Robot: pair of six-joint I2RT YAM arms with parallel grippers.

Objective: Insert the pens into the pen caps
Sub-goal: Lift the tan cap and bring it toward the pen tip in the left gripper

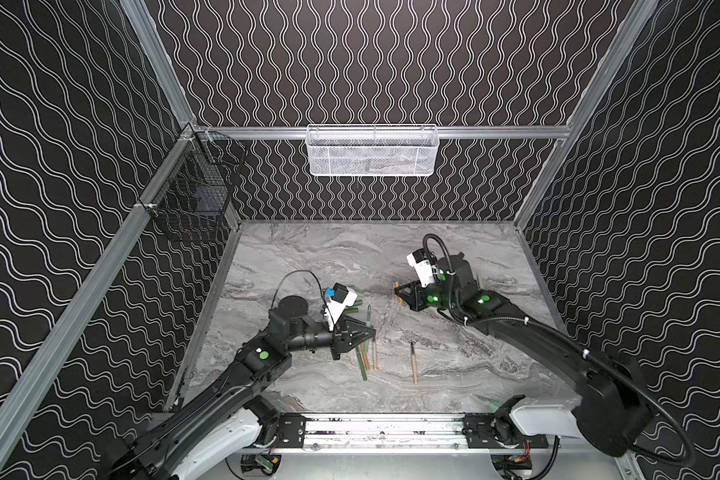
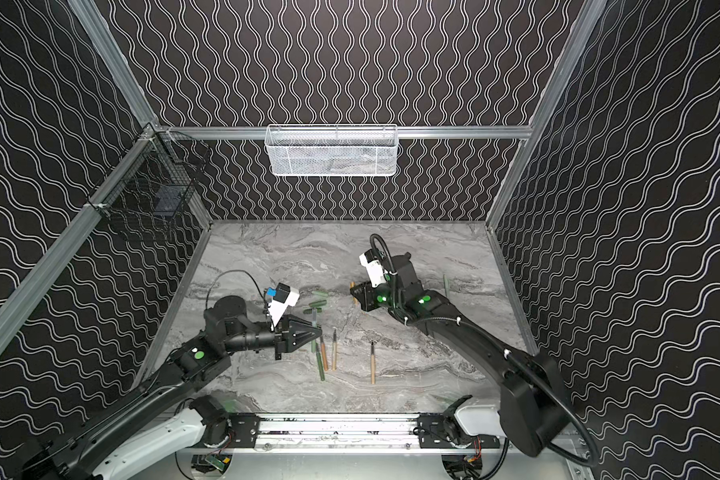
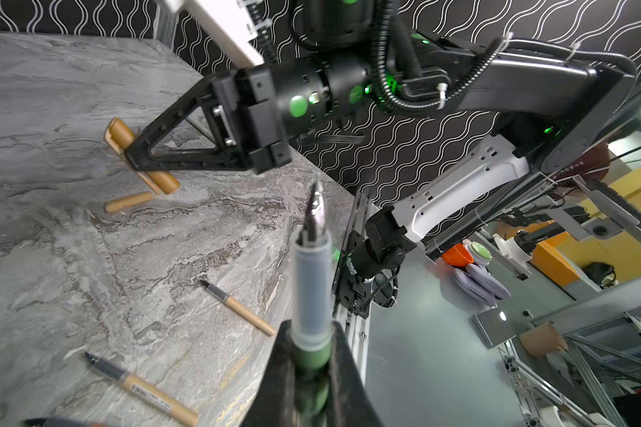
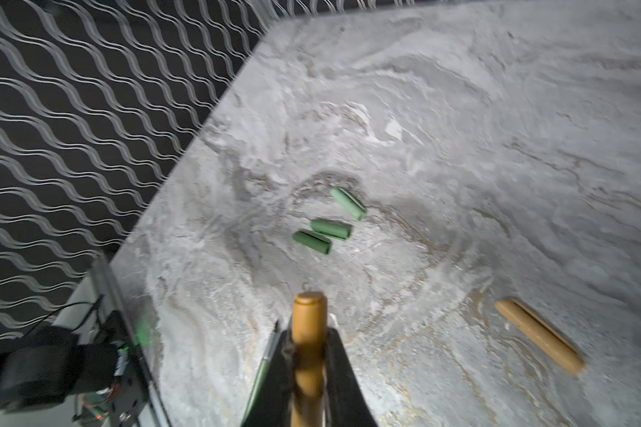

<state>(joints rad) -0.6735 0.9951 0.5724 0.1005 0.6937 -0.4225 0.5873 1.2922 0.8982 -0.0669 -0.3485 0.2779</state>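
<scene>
My left gripper (image 3: 311,355) is shut on a green pen (image 3: 309,295), whose grey neck and dark tip stick out past the fingers. In both top views this left gripper (image 1: 371,330) (image 2: 317,330) hovers over several loose pens: a green pen (image 1: 361,365), an orange pen (image 2: 324,353) and tan pens (image 1: 413,363). My right gripper (image 4: 308,344) (image 1: 398,293) is shut on an orange pen cap (image 4: 308,321) (image 3: 121,136), low over the table. Three green caps (image 4: 330,229) (image 2: 316,303) lie just behind the left gripper. A tan cap (image 4: 539,342) (image 3: 128,201) lies near the right gripper.
A pale green pen (image 2: 445,284) lies behind the right arm. A white mesh basket (image 1: 371,151) hangs on the back wall and a black wire basket (image 1: 196,195) on the left wall. A metal rail (image 1: 383,428) runs along the table's front edge.
</scene>
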